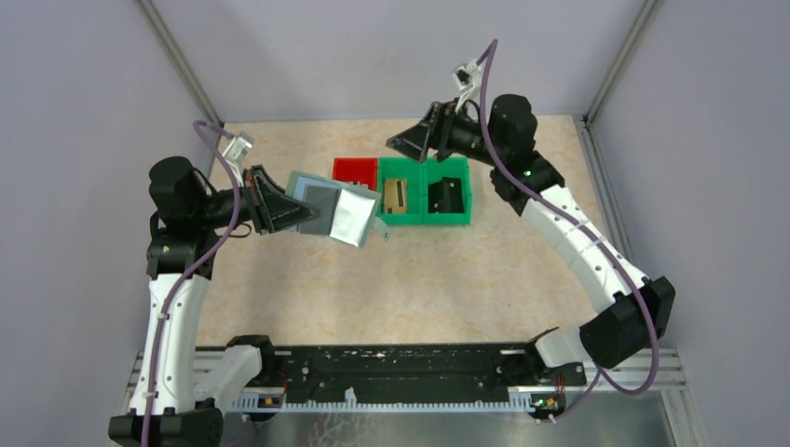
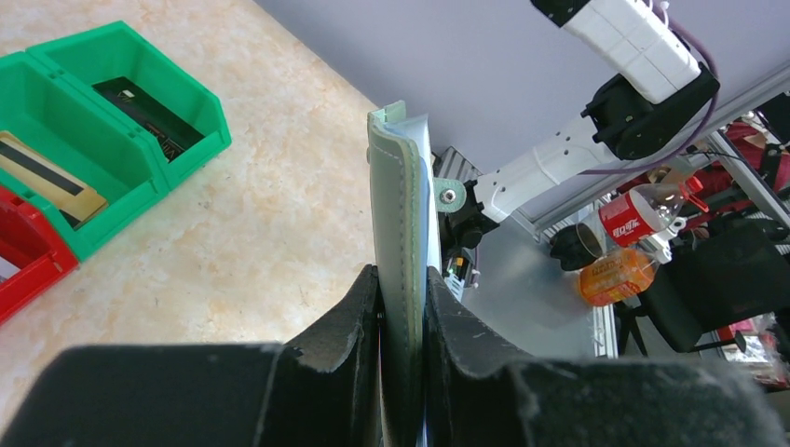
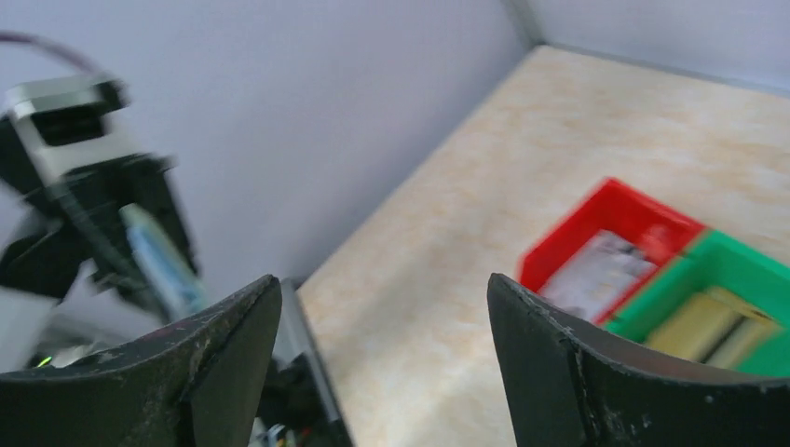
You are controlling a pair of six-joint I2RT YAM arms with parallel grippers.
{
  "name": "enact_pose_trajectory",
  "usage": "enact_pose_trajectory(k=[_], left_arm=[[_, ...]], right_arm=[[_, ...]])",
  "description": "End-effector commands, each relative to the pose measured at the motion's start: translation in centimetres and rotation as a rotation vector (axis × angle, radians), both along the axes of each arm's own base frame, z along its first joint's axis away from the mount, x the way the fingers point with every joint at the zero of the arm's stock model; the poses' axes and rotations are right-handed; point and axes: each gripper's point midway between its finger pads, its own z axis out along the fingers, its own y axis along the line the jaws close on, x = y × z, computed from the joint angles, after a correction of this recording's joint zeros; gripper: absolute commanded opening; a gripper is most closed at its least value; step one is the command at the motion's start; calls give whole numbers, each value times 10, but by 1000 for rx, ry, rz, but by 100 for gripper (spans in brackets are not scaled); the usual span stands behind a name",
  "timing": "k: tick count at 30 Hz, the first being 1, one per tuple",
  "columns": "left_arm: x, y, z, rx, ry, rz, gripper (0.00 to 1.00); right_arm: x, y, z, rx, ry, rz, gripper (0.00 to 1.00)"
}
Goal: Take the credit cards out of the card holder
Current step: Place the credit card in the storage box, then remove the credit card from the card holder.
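The card holder point(image 1: 323, 207) is grey-green outside and pale blue-grey inside. One bin point(image 1: 352, 169) is red, and two bins point(image 1: 424, 220) are green. A tan card point(image 1: 397, 196) bears a dark stripe. The surface point(image 1: 419, 279) is mottled beige.

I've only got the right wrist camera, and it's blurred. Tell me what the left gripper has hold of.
Observer: The left gripper is clamped on the card holder, which is held up off the table and hangs open in the overhead view.
Operator: Good. Now report what sits beyond the gold card. My frame cuts off there.
Observer: A second green bin stands right beside the one with the gold card, and overlapping dark cards lie in it.
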Motion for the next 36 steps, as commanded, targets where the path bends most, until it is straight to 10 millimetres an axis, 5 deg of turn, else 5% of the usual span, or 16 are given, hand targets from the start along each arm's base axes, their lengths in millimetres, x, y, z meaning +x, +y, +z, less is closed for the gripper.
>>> enact_pose_trajectory(k=[1, 7, 11, 23, 30, 36], left_arm=[[-12, -3, 11, -4, -68, -53, 3], [-15, -3, 13, -2, -85, -57, 3], [-16, -3, 13, 3, -98, -61, 3], [-17, -2, 14, 13, -121, -52, 5], [-22, -3, 15, 7, -125, -70, 36], [-27, -3, 15, 6, -137, -88, 38]], right_arm=[[-75, 47, 35, 192, -51, 388, 81], [-129, 82, 34, 176, -68, 593, 80], [-148, 92, 25, 145, -69, 656, 70], [-153, 98, -2, 56, -36, 644, 0], [-145, 99, 2, 88, -49, 588, 0], [-144, 97, 0, 93, -38, 591, 0]])
